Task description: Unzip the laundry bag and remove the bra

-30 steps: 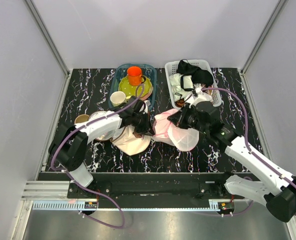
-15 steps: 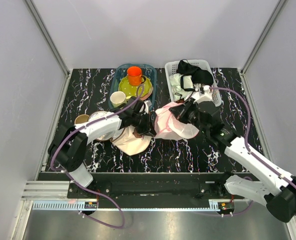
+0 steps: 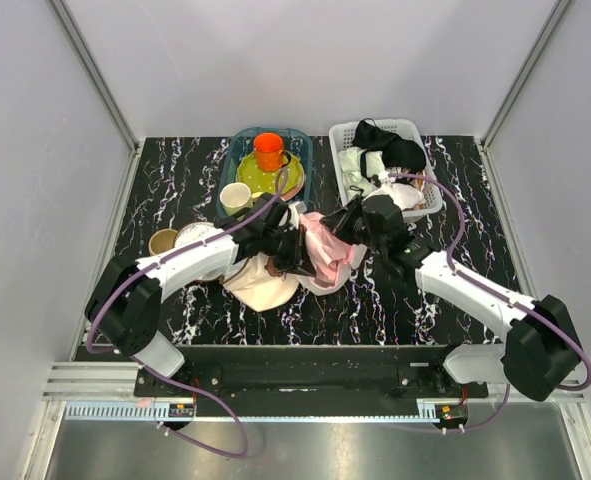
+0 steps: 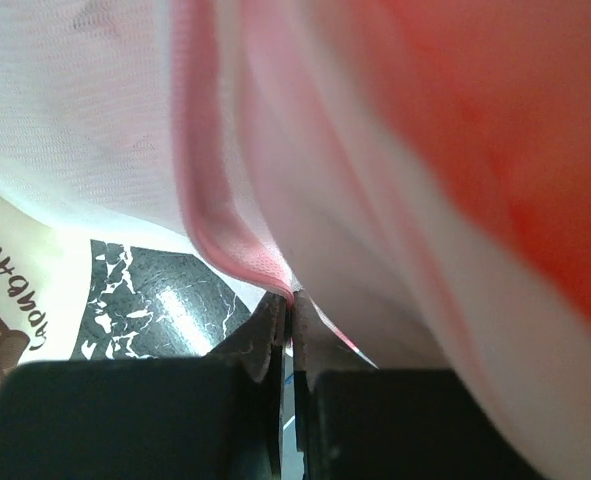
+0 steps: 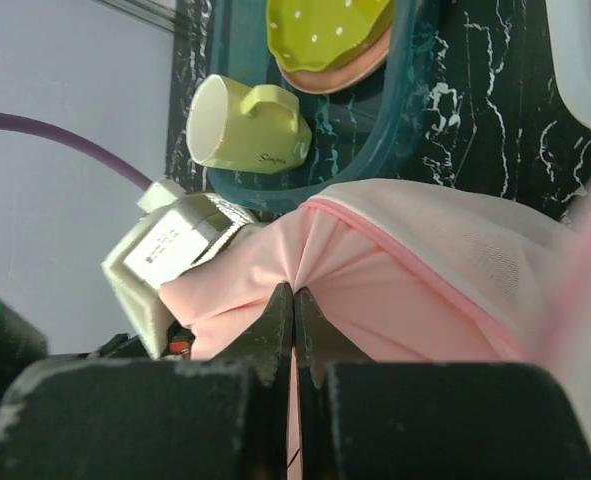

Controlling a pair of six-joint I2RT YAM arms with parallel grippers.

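The laundry bag, white mesh with a pink rim, hangs crumpled between my two grippers in the top view. My left gripper is shut on its pink rim, with the mesh spread above the fingertips. My right gripper is shut on a pinch of the bra, soft light-pink fabric that bunches at the fingertips. The bag's mesh and pink rim lie over the bra to the right. The bra shows as a pink fold at the bag's open side.
A beige cap with a brown mark lies under the left arm. A teal bin at the back holds an orange cup, yellow-green dishes and a pale mug. A white basket of clothes stands at the back right.
My right gripper has moved left and toward the back with the pink fabric. The bag has gone from hanging spread out to hanging folded close to my left gripper.
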